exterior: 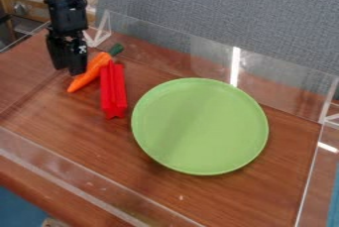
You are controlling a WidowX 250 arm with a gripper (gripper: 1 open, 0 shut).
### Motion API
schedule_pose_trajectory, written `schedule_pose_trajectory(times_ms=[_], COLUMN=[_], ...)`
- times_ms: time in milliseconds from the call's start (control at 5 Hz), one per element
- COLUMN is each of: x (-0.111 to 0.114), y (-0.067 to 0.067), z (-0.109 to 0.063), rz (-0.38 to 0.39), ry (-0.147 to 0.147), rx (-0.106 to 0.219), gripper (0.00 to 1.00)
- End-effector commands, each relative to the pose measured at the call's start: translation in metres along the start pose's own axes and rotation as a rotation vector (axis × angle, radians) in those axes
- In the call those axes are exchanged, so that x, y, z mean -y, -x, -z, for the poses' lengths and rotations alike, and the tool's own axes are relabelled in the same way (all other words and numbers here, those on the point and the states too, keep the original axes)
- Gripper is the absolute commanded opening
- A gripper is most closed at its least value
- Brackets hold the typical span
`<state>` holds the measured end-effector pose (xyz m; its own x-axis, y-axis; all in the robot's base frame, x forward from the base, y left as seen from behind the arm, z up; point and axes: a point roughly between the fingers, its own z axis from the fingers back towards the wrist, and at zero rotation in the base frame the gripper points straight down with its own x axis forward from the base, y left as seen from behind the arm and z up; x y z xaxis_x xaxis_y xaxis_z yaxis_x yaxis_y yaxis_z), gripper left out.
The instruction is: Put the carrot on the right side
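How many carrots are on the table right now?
1. The carrot lies at the table's far left, just below the gripper and touching the left side of the red stick. Nothing suggests another is hidden.

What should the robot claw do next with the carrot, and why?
Probably lower the open gripper around the carrot and close. The carrot lies loose on the table's left, touching the red stick, with the green plate to its right, so it is not on the right side yet.
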<state>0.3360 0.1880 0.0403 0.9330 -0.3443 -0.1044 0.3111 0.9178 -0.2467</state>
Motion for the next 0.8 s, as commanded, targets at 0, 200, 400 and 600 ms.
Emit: schedule_pose_trajectory(times_ms=[0, 200, 400, 600], x=[-0.008, -0.010, -0.011, -0.005], y=[-0.014, -0.014, -0.011, 0.003], z=[-0.008, -0.003, -0.001, 0.007], rz=[0.040, 0.060, 0.077, 0.084], ry=[-0.043, -0.045, -0.045, -0.046], rx=[0.025, 0.019, 0.016, 0.014], gripper=[1.00, 0.00, 0.00, 1.00])
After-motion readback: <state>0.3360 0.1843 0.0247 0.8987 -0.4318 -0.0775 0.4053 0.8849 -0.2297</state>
